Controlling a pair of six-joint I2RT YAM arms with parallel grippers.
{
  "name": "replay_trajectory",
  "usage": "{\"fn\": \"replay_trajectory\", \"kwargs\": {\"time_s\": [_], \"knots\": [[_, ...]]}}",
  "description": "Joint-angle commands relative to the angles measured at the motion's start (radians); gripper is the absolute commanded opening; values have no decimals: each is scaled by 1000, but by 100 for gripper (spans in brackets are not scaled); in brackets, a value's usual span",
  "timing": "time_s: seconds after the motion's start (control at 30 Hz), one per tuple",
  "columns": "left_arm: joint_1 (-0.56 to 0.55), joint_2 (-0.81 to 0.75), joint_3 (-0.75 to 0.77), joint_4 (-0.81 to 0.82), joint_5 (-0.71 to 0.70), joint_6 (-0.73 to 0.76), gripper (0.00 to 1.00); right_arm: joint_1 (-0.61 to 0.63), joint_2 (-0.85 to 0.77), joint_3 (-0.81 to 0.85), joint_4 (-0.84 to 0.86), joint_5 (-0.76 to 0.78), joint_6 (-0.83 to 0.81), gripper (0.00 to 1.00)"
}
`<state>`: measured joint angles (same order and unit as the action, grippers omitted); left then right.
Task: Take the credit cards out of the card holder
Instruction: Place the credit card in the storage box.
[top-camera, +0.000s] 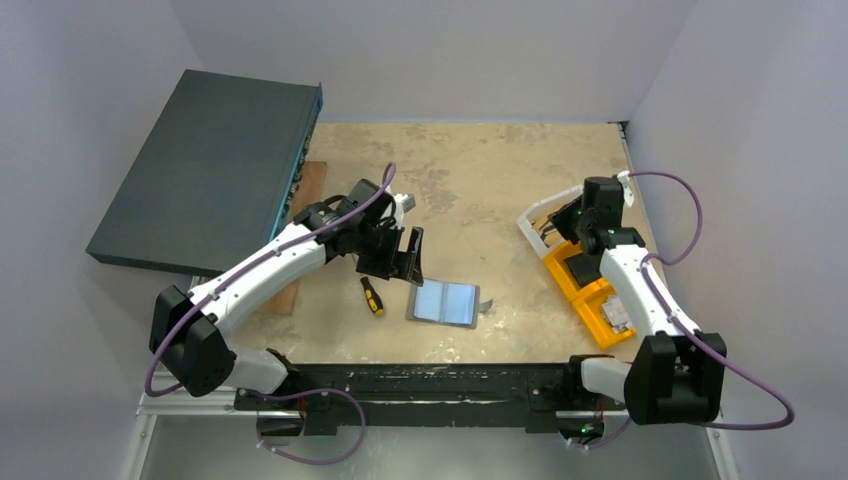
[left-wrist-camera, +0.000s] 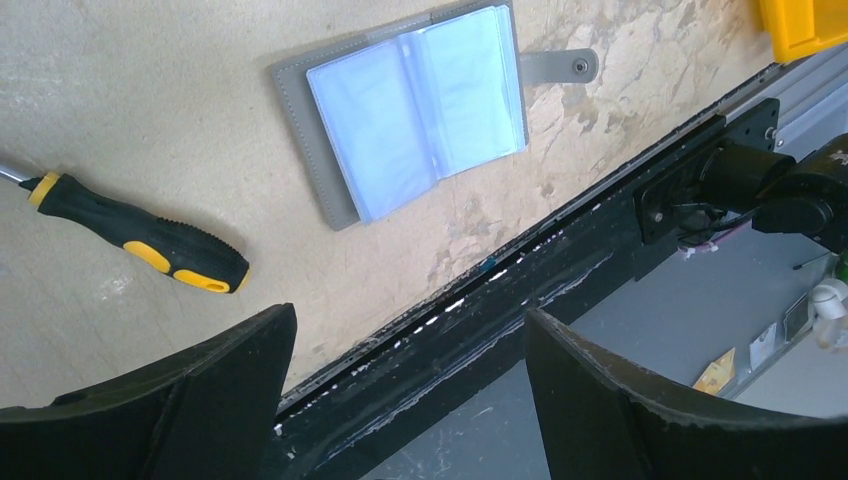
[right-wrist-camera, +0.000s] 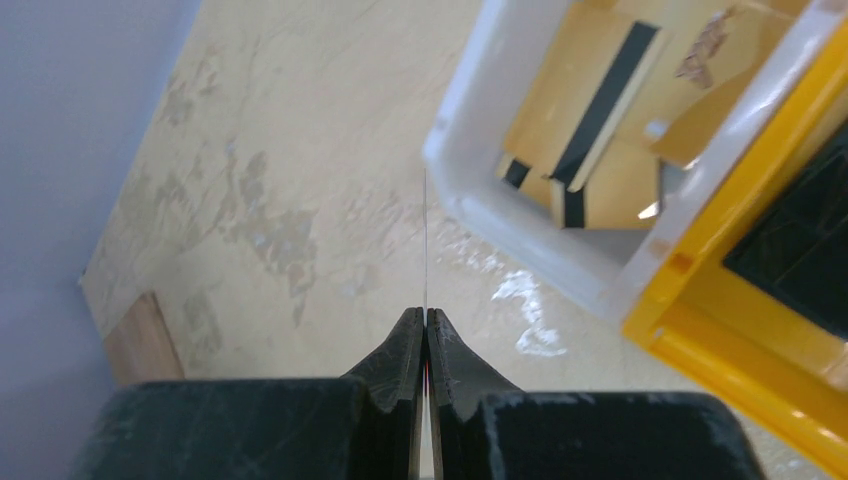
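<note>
The left arm stretches forward, its left gripper (top-camera: 410, 262) wide open near the opened card holder (top-camera: 445, 302). The right gripper (right-wrist-camera: 426, 315) pinches a thin card (right-wrist-camera: 425, 240), seen edge-on.

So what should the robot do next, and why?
Probably the right gripper should swing over the white tray and let go: it is shut on a thin card, seen edge-on, just beside that tray.

Even, diffuse light is flooding the table (top-camera: 500, 170), throwing only faint shadows. The card holder (left-wrist-camera: 410, 110) is catching a pale sheen on its clear sleeves. Close to the lens, the fingers (left-wrist-camera: 150, 420) of the left gripper (left-wrist-camera: 410, 312) are showing slightly blurred.
</note>
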<state>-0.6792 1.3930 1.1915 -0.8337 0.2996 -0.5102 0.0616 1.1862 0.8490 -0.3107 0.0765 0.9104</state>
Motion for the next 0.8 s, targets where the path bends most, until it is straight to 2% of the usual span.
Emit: {"fn": "replay_trajectory", "kwargs": {"time_s": [0.0,0.2,0.77], "knots": [[16,-47,25,-1,20,37,84,-106,42,19,77,-29,-26,0],[16,-64,14,-6,31,46,84,-172,128,15,151,-57,-31,0],[18,-128,-23,-16,15,35,84,-182,400,80,304,-108,7,0]]}}
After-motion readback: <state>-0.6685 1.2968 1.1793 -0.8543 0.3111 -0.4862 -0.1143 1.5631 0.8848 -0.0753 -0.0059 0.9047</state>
